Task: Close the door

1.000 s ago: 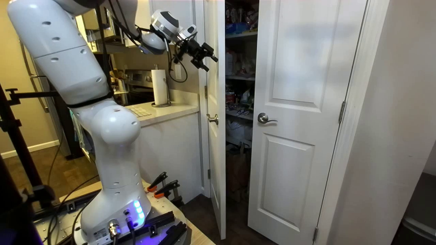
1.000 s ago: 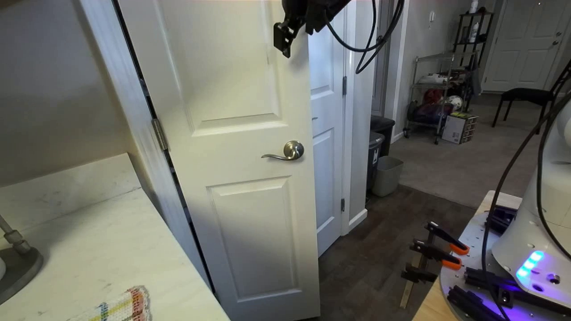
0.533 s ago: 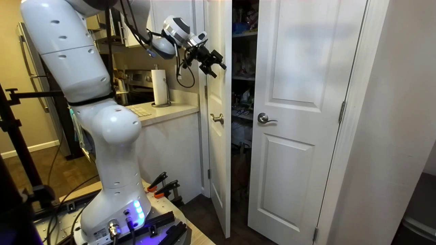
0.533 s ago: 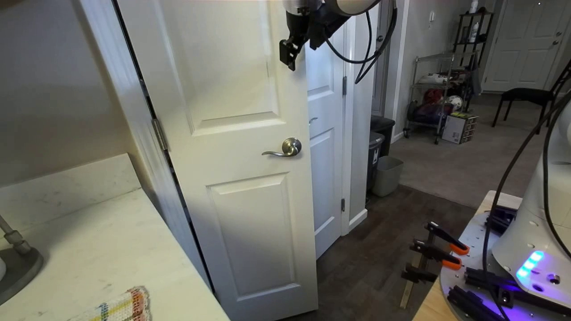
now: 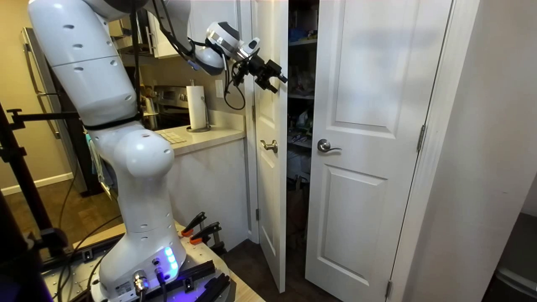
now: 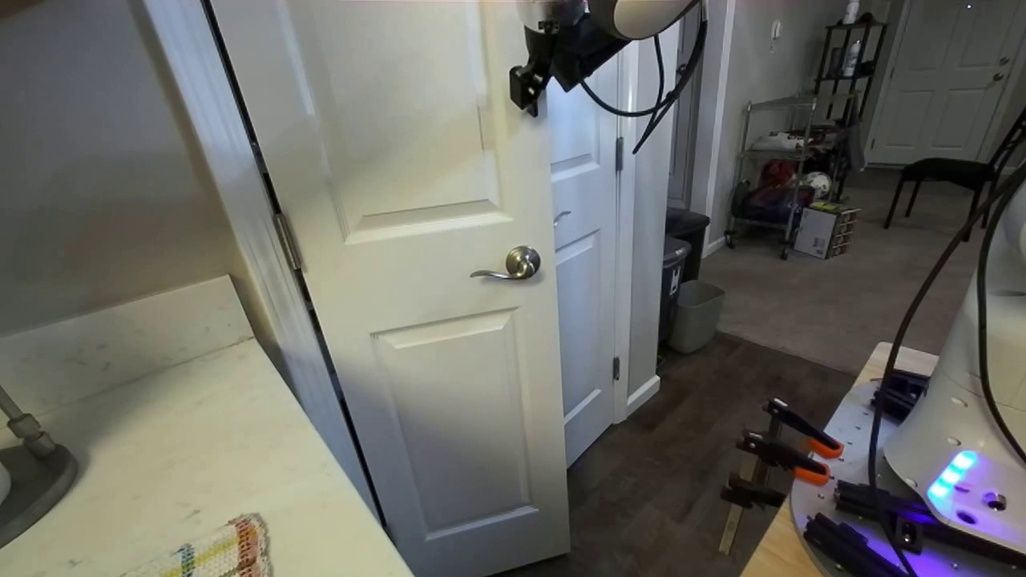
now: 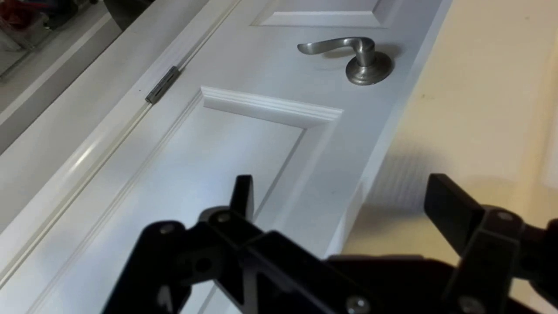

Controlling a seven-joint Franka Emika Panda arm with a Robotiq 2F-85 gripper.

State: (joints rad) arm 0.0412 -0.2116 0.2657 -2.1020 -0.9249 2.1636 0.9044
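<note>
A: Where do we find the door (image 5: 270,184)?
B: Partway open in both exterior views; its lever handle (image 5: 272,146) sits near the free edge; we see shelves (image 5: 301,97) between it and the matching leaf (image 5: 373,151).
A: And our pincer (image 5: 278,84)?
B: Up above the handle, near that free edge; its fingers (image 7: 453,209) stand wide apart; we cannot tell whether they touch the door.
A: We also spot a paper towel roll (image 5: 196,107); it stands upright on the worktop (image 5: 224,132).
</note>
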